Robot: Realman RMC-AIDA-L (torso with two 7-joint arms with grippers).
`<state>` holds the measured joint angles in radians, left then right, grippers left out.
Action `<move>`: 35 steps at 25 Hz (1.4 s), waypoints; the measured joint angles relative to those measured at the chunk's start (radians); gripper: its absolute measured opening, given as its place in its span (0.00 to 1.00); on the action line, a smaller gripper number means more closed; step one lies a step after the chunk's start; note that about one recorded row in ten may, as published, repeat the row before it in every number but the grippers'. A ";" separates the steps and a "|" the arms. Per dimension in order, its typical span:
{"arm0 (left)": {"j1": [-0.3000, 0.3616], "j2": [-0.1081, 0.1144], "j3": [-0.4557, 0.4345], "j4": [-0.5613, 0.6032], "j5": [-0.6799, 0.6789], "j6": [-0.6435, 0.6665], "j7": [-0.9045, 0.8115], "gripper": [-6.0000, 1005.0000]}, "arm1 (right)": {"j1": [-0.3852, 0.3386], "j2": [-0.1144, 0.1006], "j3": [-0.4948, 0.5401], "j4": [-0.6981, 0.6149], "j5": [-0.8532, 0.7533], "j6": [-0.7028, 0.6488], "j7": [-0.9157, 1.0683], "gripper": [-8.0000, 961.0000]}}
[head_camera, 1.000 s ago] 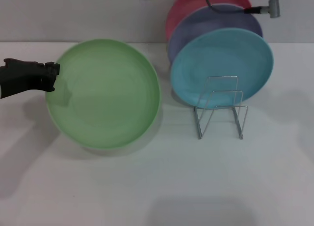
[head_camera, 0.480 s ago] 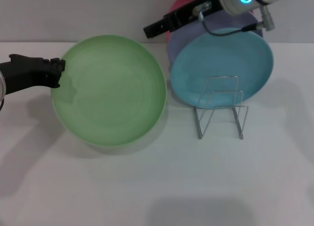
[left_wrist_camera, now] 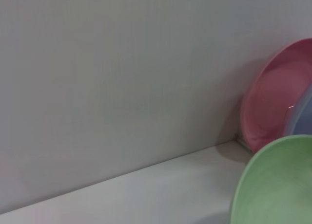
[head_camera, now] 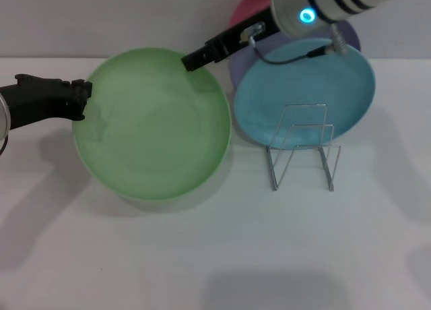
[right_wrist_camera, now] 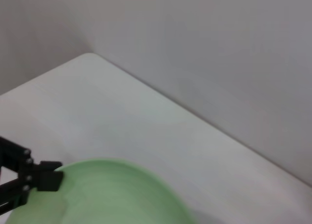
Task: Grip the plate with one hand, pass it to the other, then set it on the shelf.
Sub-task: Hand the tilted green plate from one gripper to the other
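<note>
The light green plate is held off the table, tilted toward my head camera. My left gripper is shut on its left rim. It also shows in the left wrist view and the right wrist view. My right gripper, on a white arm with black bands and a blue light, reaches in from the upper right, its black tip at the plate's upper right rim. The left gripper shows in the right wrist view. The silver wire shelf stands to the right.
A turquoise plate, a lavender plate and a pink plate lean in a row in the rear slots of the shelf, near the back wall. The pink plate shows in the left wrist view. White table lies in front.
My right arm has swung down and left, its gripper tip reaching the green plate's upper right rim. The plate has shifted slightly right in the left gripper.
</note>
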<state>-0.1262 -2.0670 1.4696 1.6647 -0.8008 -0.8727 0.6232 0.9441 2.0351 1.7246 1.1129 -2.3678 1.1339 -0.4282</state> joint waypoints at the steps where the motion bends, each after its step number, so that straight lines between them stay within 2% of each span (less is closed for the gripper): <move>1: -0.001 0.000 0.000 0.000 0.000 0.000 0.000 0.03 | 0.006 0.005 0.002 -0.013 0.000 -0.003 -0.009 0.85; 4: -0.005 -0.001 0.003 0.000 0.000 0.000 0.000 0.03 | 0.028 0.020 0.007 -0.063 0.000 -0.014 -0.035 0.85; 8: -0.008 -0.001 0.005 0.000 0.000 0.000 -0.002 0.03 | 0.043 0.027 0.002 -0.095 0.000 -0.044 -0.038 0.85; 13: -0.009 0.000 0.008 0.001 0.000 0.000 -0.002 0.03 | 0.046 0.027 0.011 -0.110 0.000 -0.063 -0.038 0.79; 24: -0.009 0.003 0.007 0.006 -0.020 -0.004 0.002 0.03 | 0.064 0.032 0.000 -0.161 0.007 -0.079 -0.086 0.60; 27: -0.008 0.004 0.005 0.006 -0.022 -0.004 0.002 0.03 | 0.058 0.033 0.000 -0.157 0.011 -0.081 -0.109 0.35; 32: -0.007 0.004 0.001 0.006 -0.022 0.000 0.003 0.04 | 0.044 0.039 -0.004 -0.136 0.015 -0.082 -0.139 0.15; 35: -0.010 0.006 0.002 0.006 -0.022 -0.005 0.005 0.04 | 0.036 0.040 -0.031 -0.118 0.022 -0.080 -0.142 0.15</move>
<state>-0.1367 -2.0609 1.4721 1.6705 -0.8231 -0.8780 0.6279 0.9799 2.0747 1.6935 0.9948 -2.3455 1.0536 -0.5707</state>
